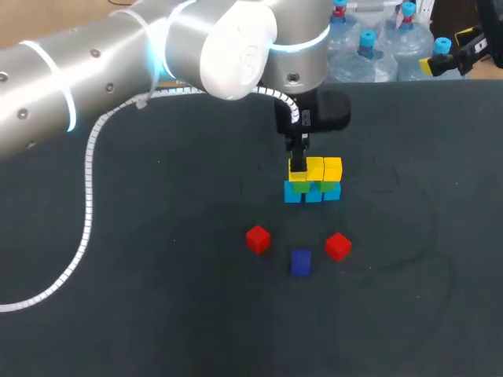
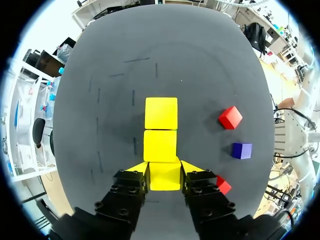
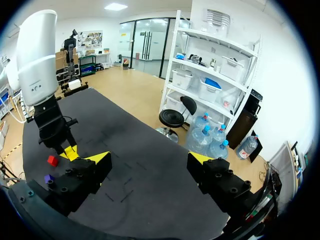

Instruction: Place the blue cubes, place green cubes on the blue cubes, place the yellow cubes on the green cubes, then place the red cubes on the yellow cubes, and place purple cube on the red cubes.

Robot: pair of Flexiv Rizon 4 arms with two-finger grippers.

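Observation:
A row of blue cubes lies mid-table, with green cubes on them and three yellow cubes on top. My left gripper comes straight down onto the leftmost yellow cube and is shut on it, both yellow tips against its sides. The other two yellow cubes lie in line ahead of it. Two red cubes and a purple cube lie loose in front of the stack. My right gripper hangs open and empty, high over the table's far right corner.
The left arm crosses the back left of the table, with its white cable trailing down the left side. In the left wrist view the red cubes and the purple cube lie beside the gripper.

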